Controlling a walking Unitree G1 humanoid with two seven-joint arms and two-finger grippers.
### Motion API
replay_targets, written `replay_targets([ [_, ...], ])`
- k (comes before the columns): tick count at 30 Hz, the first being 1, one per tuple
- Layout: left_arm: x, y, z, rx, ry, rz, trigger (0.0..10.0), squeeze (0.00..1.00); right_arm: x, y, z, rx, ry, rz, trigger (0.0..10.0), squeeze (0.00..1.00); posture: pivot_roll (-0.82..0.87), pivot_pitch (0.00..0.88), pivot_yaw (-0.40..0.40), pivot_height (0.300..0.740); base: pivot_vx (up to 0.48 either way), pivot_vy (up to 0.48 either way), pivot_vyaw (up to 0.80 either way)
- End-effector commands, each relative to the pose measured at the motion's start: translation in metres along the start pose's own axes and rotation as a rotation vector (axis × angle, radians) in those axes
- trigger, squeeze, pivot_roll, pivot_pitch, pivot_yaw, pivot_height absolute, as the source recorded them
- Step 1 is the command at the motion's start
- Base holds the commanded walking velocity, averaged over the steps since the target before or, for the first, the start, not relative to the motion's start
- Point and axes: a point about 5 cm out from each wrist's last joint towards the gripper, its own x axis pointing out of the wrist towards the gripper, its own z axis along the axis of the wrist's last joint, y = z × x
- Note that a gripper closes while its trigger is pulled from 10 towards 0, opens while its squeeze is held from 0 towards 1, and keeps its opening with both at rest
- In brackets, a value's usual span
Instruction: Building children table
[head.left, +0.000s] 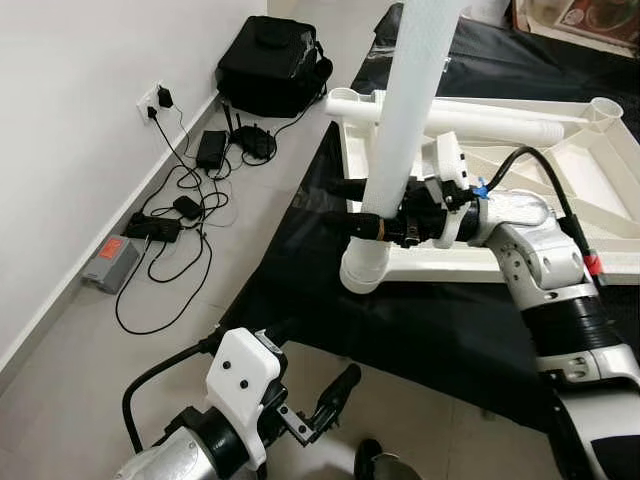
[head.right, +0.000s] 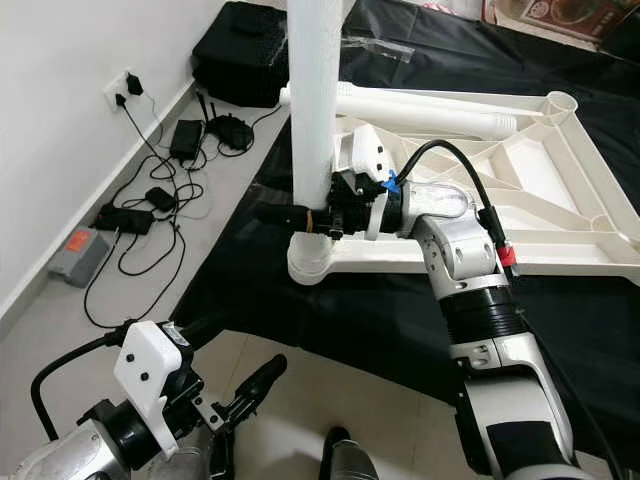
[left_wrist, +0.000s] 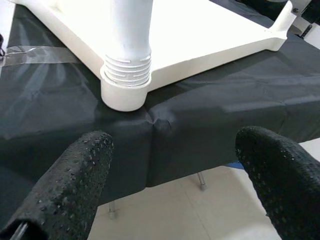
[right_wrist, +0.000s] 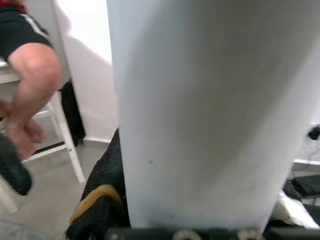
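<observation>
The white children's table (head.left: 600, 170) lies upside down on a black cloth (head.left: 420, 330). One white leg (head.left: 410, 100) stands upright in the near corner socket (head.left: 362, 272). My right gripper (head.left: 360, 207) is shut on this leg just above the socket; the right wrist view has the leg (right_wrist: 200, 110) close up beside a finger (right_wrist: 97, 210). A second white leg (head.left: 470, 118) lies along the table's far edge. My left gripper (left_wrist: 175, 175) is open and holds nothing, at about table-top height just off the cloth's edge, facing the socket (left_wrist: 125, 85).
Along the wall on my left, the floor holds a black bag (head.left: 272, 62), cables and chargers (head.left: 170, 215), and a grey box (head.left: 110, 262); the outlet is on the wall. A person's leg (right_wrist: 30, 85) on a white stool appears in the right wrist view.
</observation>
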Motion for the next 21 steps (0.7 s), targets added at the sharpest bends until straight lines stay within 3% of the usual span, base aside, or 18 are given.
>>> replay_targets([
  [1,-0.001,0.000,-0.004,-0.003,0.017,0.005,10.0,0.00,-0.011,-0.001,-0.029,0.067,0.109,-0.088,10.0,0.00,0.22,0.326,-0.050,0.740,0.000,0.000,0.00],
  [15,-0.001,0.001,-0.003,-0.001,0.015,0.006,10.0,0.00,-0.019,-0.008,-0.039,0.087,0.112,-0.253,10.0,0.00,0.22,0.328,-0.046,0.740,0.000,0.000,0.00],
  [18,-0.001,0.001,-0.003,-0.001,0.014,0.005,10.0,0.00,-0.020,-0.014,-0.045,0.107,0.136,-0.341,10.0,0.00,0.22,0.329,-0.045,0.740,0.000,0.000,0.00],
  [21,-0.001,0.001,-0.002,0.000,0.012,0.005,10.0,0.00,-0.026,-0.028,-0.050,0.144,0.158,-0.528,10.0,0.00,0.22,0.322,-0.042,0.740,0.000,0.000,0.00],
])
